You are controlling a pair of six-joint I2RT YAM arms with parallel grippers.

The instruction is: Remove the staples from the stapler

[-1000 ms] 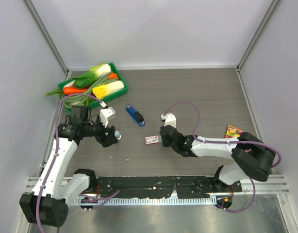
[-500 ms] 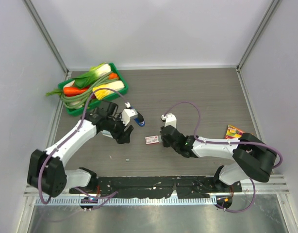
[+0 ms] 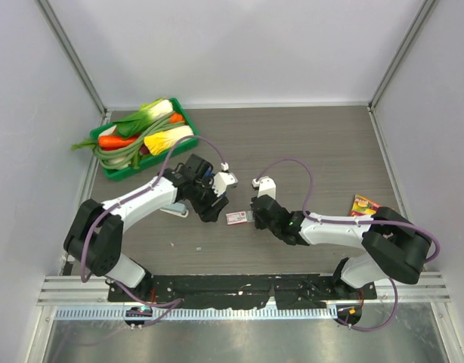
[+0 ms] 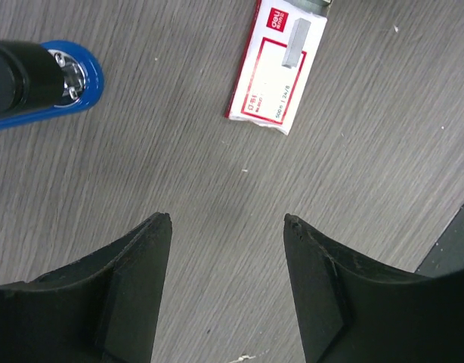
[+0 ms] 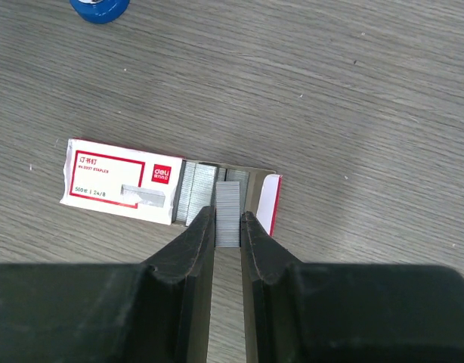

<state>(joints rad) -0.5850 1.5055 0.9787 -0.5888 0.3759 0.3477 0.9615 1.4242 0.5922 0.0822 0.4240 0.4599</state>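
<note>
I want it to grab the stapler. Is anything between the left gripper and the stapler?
Nothing: in the left wrist view only bare table lies between the left gripper and the stapler. The staple box sits aside.

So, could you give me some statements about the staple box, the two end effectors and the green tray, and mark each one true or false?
1. The right end effector is closed on a strip of staples at the open end of the red-and-white box. True.
2. The left end effector is holding the box. False: it is open and empty over the bare table, and the box lies beyond its fingertips.
3. The box is fully closed. False: one end is open and rows of staples show inside.
4. The green tray at the far left holds vegetables. True.
</note>
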